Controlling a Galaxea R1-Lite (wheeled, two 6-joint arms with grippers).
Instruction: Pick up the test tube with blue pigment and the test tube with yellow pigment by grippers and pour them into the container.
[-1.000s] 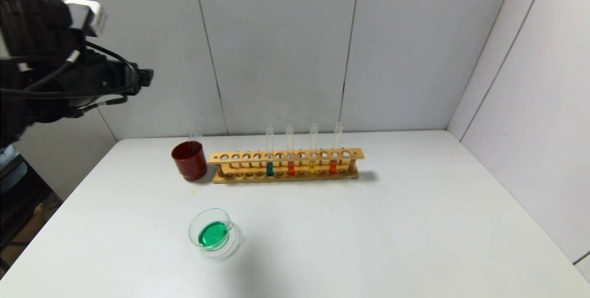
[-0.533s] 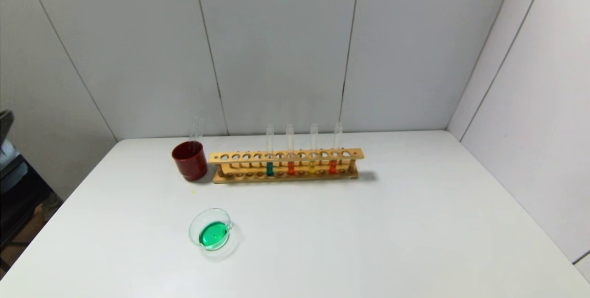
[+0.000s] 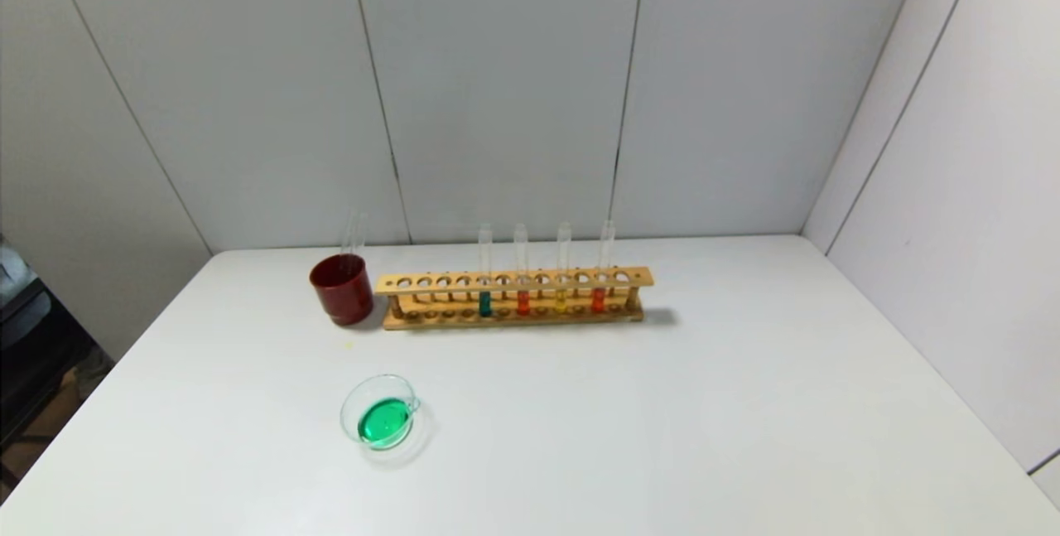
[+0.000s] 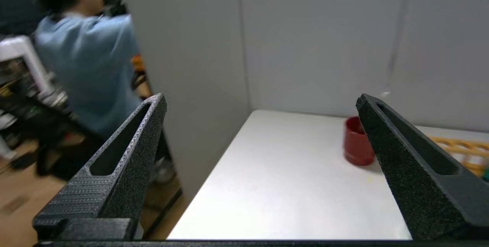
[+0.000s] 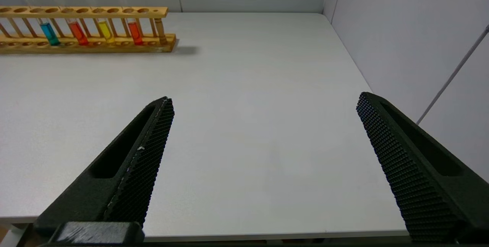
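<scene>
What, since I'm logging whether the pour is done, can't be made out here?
Head view: the clear tubes in the red cup; its wall hides their bottoms, count unclear.
Left wrist view: the wooden rack, cut off by the left gripper finger and the edge.
Right wrist view: the rack's cup-side end, past the edge; the glass dish absent.
</scene>
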